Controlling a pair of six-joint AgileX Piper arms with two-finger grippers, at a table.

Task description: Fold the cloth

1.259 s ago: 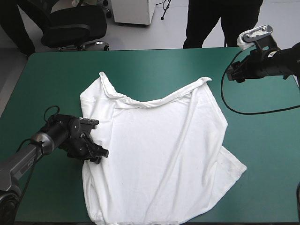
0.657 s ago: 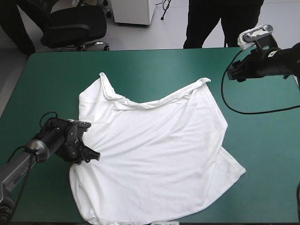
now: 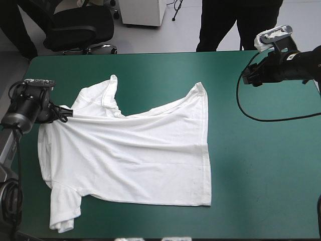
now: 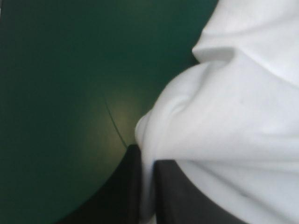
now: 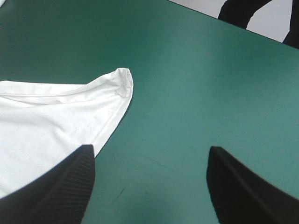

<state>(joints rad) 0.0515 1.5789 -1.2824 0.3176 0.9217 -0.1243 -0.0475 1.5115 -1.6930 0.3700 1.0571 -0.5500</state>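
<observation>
The white T-shirt (image 3: 130,150) lies spread over the left and middle of the table, one sleeve (image 3: 62,213) near the front edge and a corner (image 3: 199,89) pointing to the far side. My left gripper (image 3: 62,111) is at the shirt's left edge, shut on the T-shirt. In the left wrist view a white fold (image 4: 224,121) runs down between the black fingers (image 4: 177,191) of that gripper (image 4: 147,151). My right gripper (image 3: 246,78) hangs open over the far right of the table, away from the shirt. In its own view the gripper (image 5: 150,148) has only cover between its fingers, and the T-shirt (image 5: 46,116) lies ahead to one side.
The teal-green cover (image 3: 261,165) stretches from the shirt's right hem to the table's right edge. My left gripper is close to the table's left edge (image 3: 12,108).
My left gripper shut on the shirt's left edge and pulled it left and toward the far side. The shirt slid left and drew together into creases from the gripper. The right arm stayed still.
</observation>
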